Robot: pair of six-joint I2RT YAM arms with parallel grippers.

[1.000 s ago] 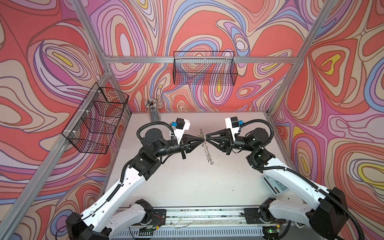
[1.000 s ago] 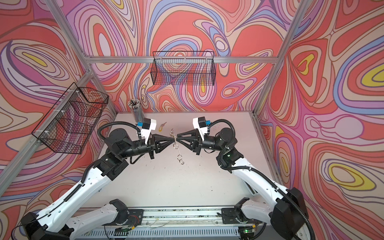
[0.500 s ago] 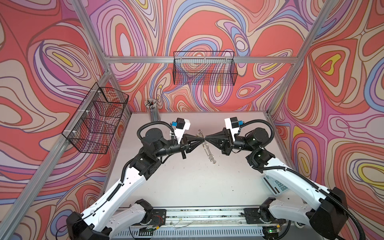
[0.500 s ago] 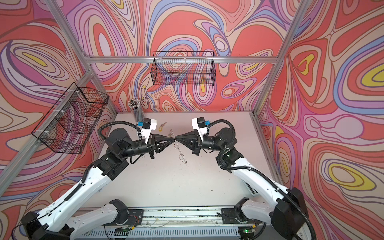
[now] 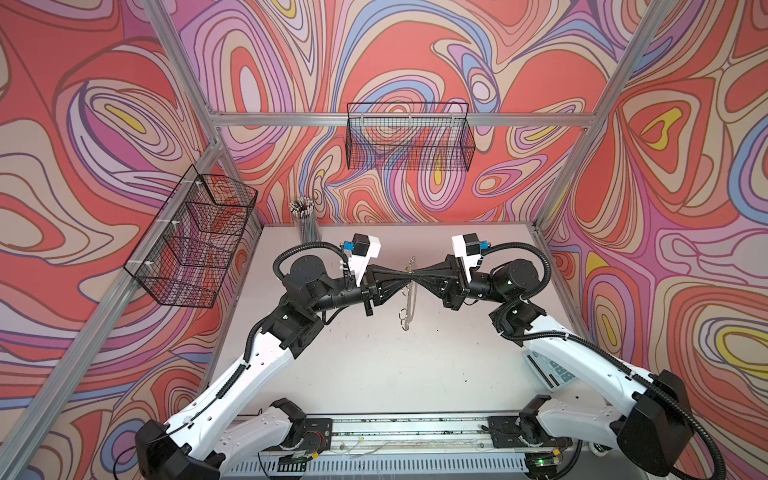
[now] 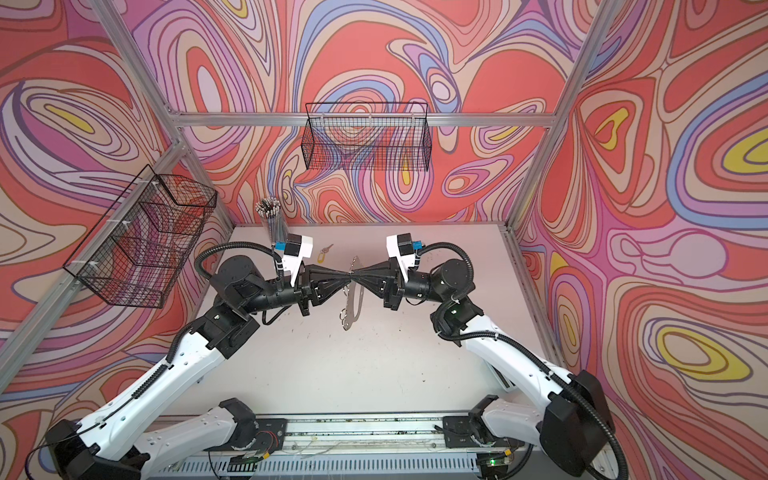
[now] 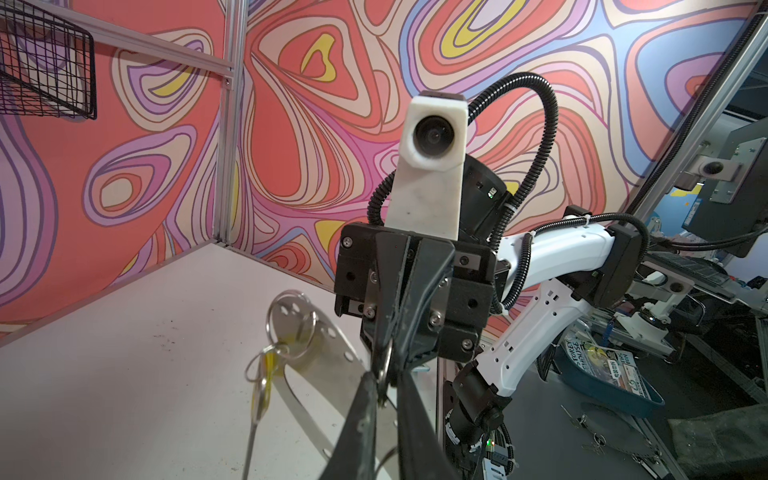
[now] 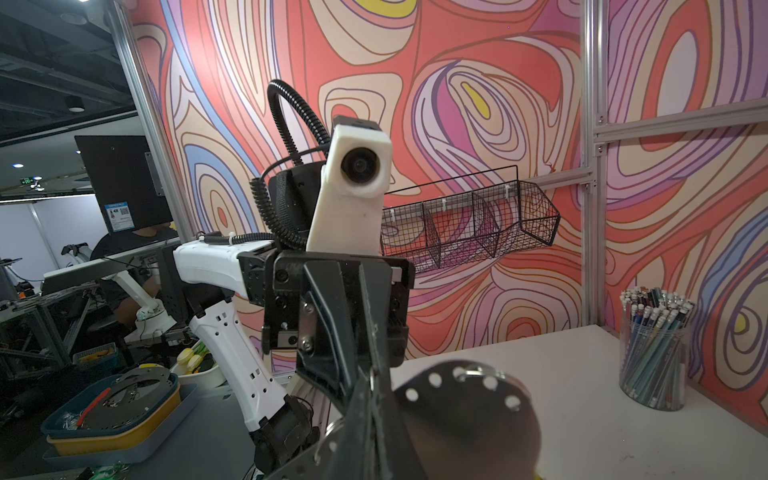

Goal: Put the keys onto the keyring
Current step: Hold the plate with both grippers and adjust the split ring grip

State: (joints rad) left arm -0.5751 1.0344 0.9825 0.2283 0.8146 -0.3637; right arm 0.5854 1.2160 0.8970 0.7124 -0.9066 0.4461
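Holding the keyring [image 5: 411,301] on edge in the air above the desk [image 5: 374,374], thin side toward both top views. Clenched on the keyring's edge with the right end effector [image 5: 417,275], reaching in from the keyring's right side. Meeting it tip to tip from the keyring's left side with the left end effector [image 5: 404,275]. Seen from the left wrist: fingers [image 7: 361,415] of that end effector narrowly parted, with a small wire ring [image 7: 385,368] on the keyring's edge in the gap. Cannot tell whether pinching that ring or merely standing around it.

Hanging from a larger wire ring [image 7: 291,328] at the keyring's rounded end: the hanging key [image 7: 266,376], yellow-tagged, blurred, dangling beside the keyring's face. Lying flat on the desk behind the keyring and to its left, apart from it: the loose key [image 6: 325,252] with its own yellow tag. Farther back and left of the keyring, at the desk's rear corner: a clear cup of pencils [image 6: 272,220]. Row of small holes along the keyring's rounded rim in the right wrist view.
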